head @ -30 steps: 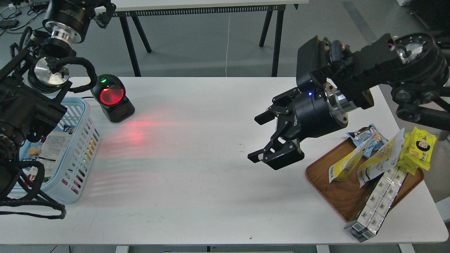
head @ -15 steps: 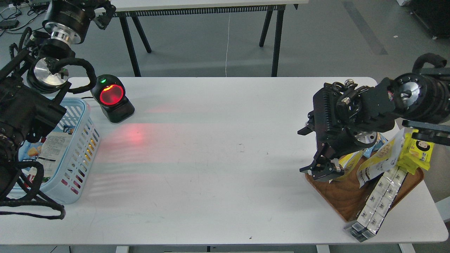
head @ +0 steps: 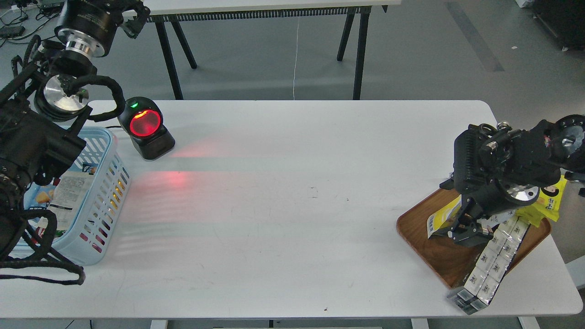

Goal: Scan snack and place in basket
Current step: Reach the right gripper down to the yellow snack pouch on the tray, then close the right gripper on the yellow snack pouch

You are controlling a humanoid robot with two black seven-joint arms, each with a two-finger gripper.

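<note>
Here, light blue slotted basket at the table's left edge, partly under the left arm; inside, a flat packet with a white printed back label, print too small to read. Beside it, behind and to the right, a black barcode scanner, window glowing red, small green light on top, red glow cast across the white table. At the right end, brown wooden tray carrying a yellow-and-white snack pouch with a barcode panel, a bright yellow pack with a cartoon face, and a long white multipack overhanging the tray's near rim. No lettering legible on any of these. Right gripper down in the tray, against the pouch; fingers dark and spread wide open. Left gripper high at upper left, fingers indistinct, cannot tell.
</note>
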